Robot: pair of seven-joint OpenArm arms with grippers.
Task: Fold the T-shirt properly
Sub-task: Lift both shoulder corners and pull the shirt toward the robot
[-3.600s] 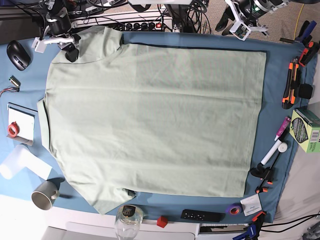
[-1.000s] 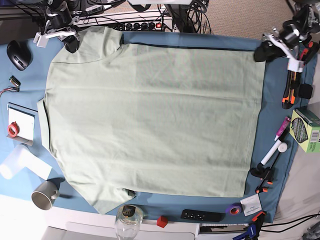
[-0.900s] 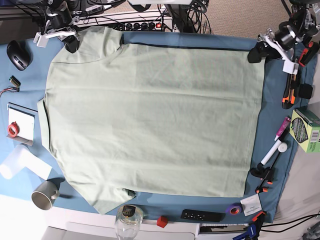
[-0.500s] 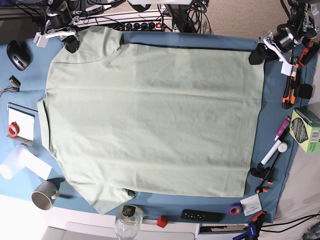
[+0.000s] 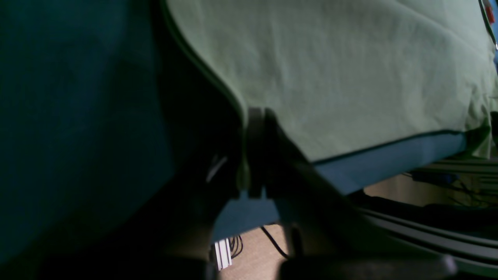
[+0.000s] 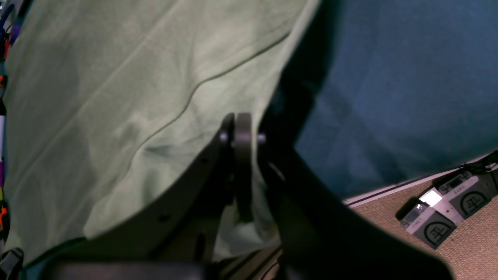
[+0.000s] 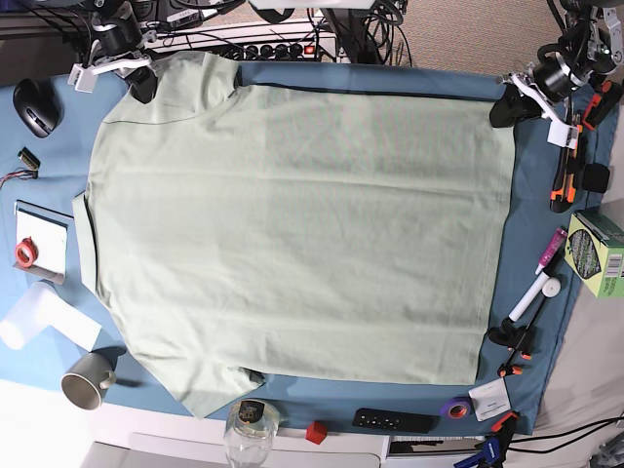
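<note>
Blue cloth [image 7: 546, 263] underlies the T-shirt [image 7: 302, 234], spread flat and back-up, where the left gripper [image 7: 507, 105] has just pinched shut on the hem corner while the right gripper [image 7: 139, 86] stays clamped on the sleeve edge, so both far corners seem ready for folding.

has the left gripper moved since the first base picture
Yes. The left gripper has swung out from above the table edge and come down onto the T-shirt corner nearest the orange-handled tools.

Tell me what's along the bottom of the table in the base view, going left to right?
Mug → glass jar → red cube → black remote → purple tape roll.
</note>
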